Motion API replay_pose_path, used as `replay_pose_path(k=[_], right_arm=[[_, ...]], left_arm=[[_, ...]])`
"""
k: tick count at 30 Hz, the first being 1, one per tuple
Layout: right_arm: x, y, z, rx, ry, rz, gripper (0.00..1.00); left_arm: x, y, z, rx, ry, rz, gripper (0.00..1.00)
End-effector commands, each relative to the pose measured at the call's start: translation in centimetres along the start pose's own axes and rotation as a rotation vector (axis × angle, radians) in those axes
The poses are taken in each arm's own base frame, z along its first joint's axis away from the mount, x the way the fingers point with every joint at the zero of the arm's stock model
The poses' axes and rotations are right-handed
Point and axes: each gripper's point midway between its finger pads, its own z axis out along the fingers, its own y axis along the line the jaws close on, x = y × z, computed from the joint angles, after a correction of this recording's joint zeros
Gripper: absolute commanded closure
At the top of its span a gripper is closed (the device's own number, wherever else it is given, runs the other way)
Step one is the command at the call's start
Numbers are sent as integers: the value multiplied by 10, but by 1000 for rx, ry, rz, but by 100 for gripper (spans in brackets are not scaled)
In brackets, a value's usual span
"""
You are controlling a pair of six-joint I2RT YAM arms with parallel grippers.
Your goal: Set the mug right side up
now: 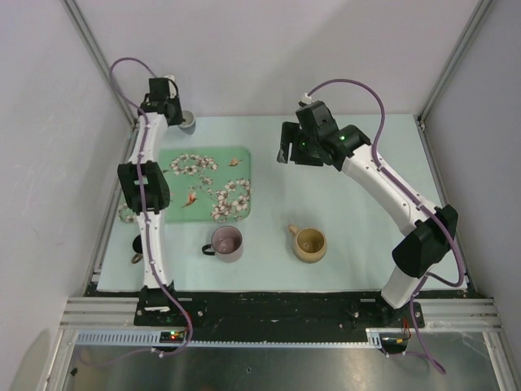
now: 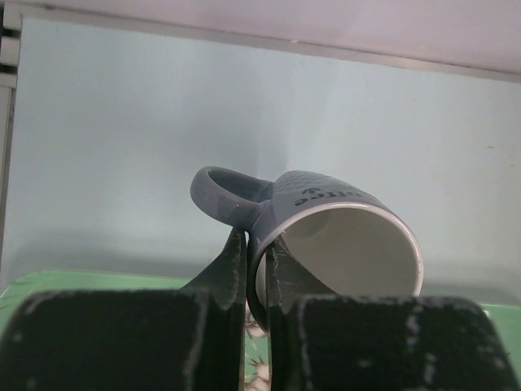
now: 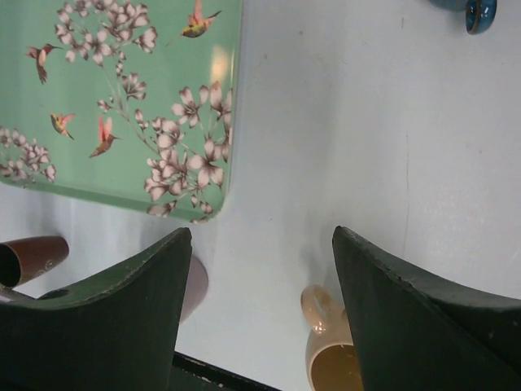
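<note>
Since the left gripper (image 2: 255, 246) is clamped on the tipped grey mug's (image 2: 326, 213) rim beside its handle, at the table's (image 1: 350, 204) eleven o'clock beyond the tray (image 1: 205, 151), it should roll slowly until the mouth faces up, while the right gripper (image 3: 260, 238) hangs with fingers apart.

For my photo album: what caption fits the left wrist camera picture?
Left gripper pinches the rim of a grey mug tipped sideways, opening facing the camera.

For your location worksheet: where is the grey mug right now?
Top view: the grey mug sits at the table's far left, just beyond the green tray, its rim pinched in the left gripper.
</note>
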Motion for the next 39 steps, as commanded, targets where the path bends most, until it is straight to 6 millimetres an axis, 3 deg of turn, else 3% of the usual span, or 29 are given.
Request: replay_pose_path(k=[1, 17, 21, 24, 26, 33, 39], right_arm=[[-6, 0, -14, 28, -19, -21, 25], [-5, -1, -10, 64, 9, -49, 25], [-5, -2, -9, 64, 13, -49, 25], [-5, 0, -9, 58, 12, -51, 24], [-4, 1, -8, 53, 18, -53, 24], [3, 4, -5, 43, 41, -60, 24], [1, 6, -7, 32, 37, -74, 23]], left_arm=[[-31, 23, 0, 26, -98, -96, 100], [5, 44, 29, -19, -20, -144, 100], [9, 43, 29, -17, -9, -142, 90], [11, 44, 28, -20, -5, -142, 75], [3, 46, 24, -20, -22, -148, 65], [-67, 54, -12, -29, -208, -90, 42], [-84, 54, -41, -23, -247, -42, 20]])
